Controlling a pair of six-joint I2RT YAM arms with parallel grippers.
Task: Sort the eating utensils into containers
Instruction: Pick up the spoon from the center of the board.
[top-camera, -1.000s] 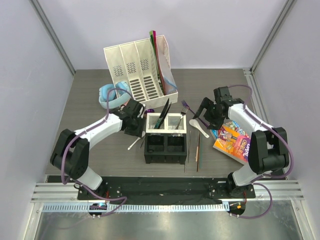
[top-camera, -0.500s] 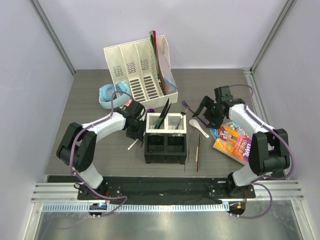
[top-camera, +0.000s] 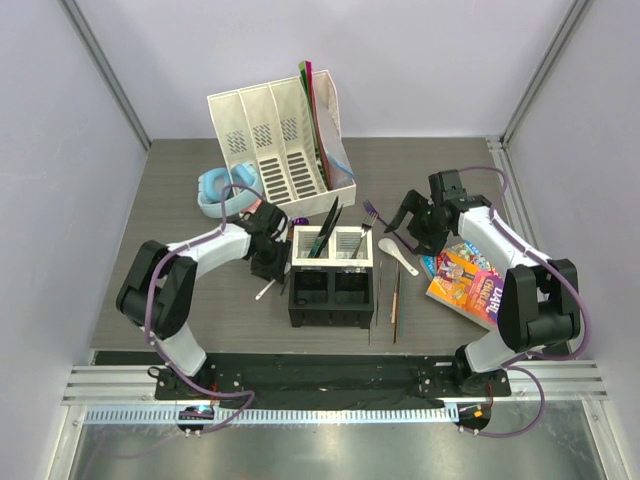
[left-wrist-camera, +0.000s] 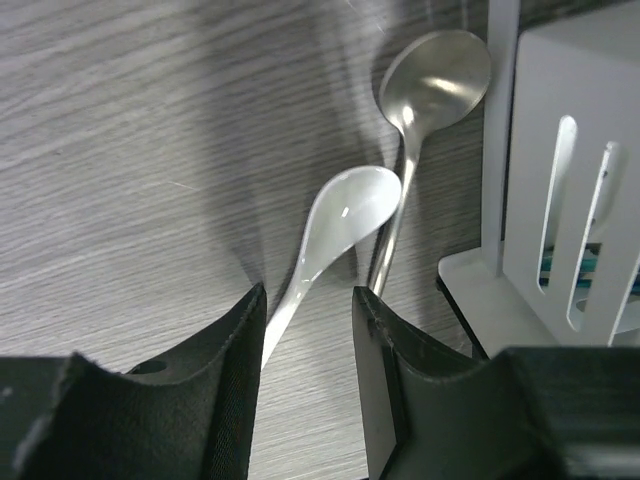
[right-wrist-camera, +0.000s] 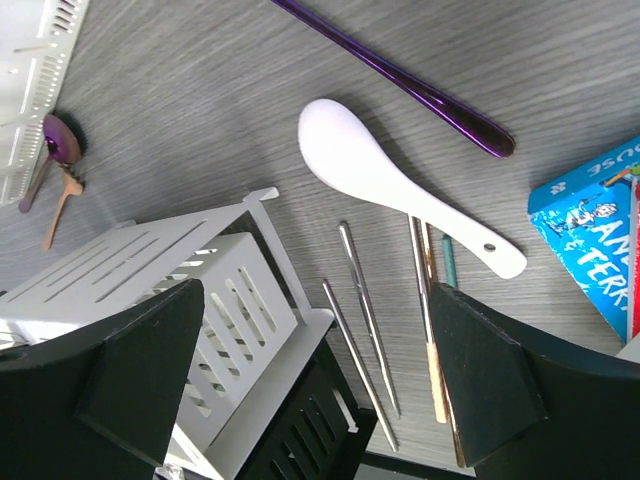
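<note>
The left fingers (left-wrist-camera: 225, 400), matte black and square-edged, stood partly apart astride the slim handle of a glossy white ceramic spoon (left-wrist-camera: 350, 212). It lay on the grey wood-grain bench (left-wrist-camera: 120, 150). The handle ran close along one finger, and whether it touched could not be told. A polished metal spoon (left-wrist-camera: 436, 78) lay just beside the ceramic bowl, next to the slotted white wall of the caddy (left-wrist-camera: 570, 190).

The right fingers (right-wrist-camera: 140, 360) hung spread wide and held nothing, above the open bench to the right of the caddy. Below them lay a second white ceramic spoon (right-wrist-camera: 400, 200), smooth and round-bowled, with a small hole near its handle end. A shiny purple handle (right-wrist-camera: 400, 85) lay beyond it, thin metal chopsticks (right-wrist-camera: 365, 310) lay alongside the caddy, and the bright printed corner of a book (right-wrist-camera: 590, 230) sat near them.

From above, the square caddy showed two white cells at the back and two black ones in front. Slim dark utensils (top-camera: 328, 225) leaned upright in the white cells.
</note>
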